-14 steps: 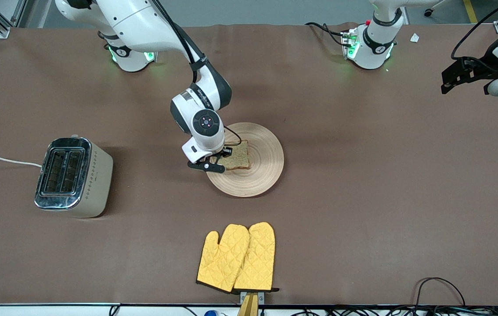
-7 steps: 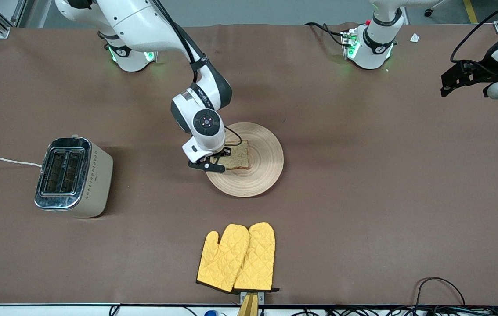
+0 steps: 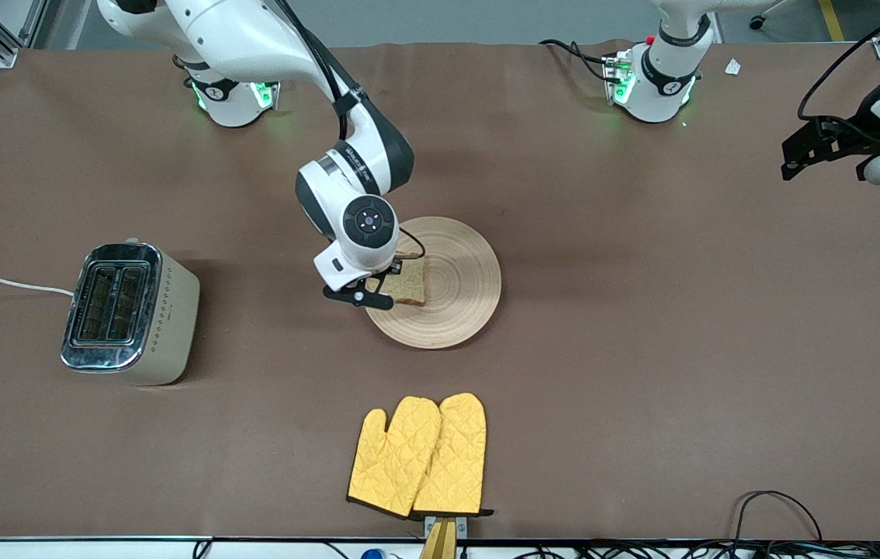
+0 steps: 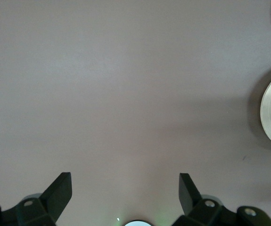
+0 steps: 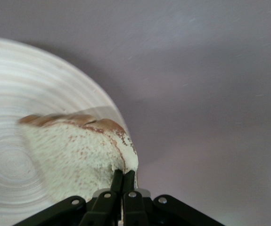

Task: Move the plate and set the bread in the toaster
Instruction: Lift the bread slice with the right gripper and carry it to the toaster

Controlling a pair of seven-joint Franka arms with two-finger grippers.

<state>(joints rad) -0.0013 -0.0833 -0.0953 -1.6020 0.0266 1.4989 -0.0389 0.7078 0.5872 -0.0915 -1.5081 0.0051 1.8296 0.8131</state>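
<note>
- Right gripper (image 3: 375, 293): over the edge of the plate that faces the toaster; fingers (image 5: 118, 181) pinched on one corner of the bread, nearly touching each other.
- Bread (image 3: 404, 282): one speckled brown slice, held by its corner, tilted and apparently lifted off the plate; its free end hangs over the wooden rings.
- Plate (image 3: 462, 289): round, pale wood, flat on the surface near mid-table, with nothing else on it.
- Toaster (image 3: 129, 313): cream body, chrome top, two slots facing up, well apart from the plate toward the right arm's end of the surface; white cord (image 3: 5, 284) trailing off the edge.
- Left gripper (image 3: 797, 151): waits high over the left arm's end of the surface; fingers (image 4: 60, 188) spread wide, holding nothing.
- Oven mitts (image 3: 418, 456): yellow quilted pair, nearer to the front camera than the plate, untouched.
- Risk, grip: the hold is on a thin corner only; soft crumb may tear or slip, dropping the slice on the way to the toaster.
- Risk, insertion: a slice hanging askew may meet the slot rim on edge and jam or fold.
- Risk, order: the plate may still need moving; a dropped slice could land on it or on the bare surface.
</note>
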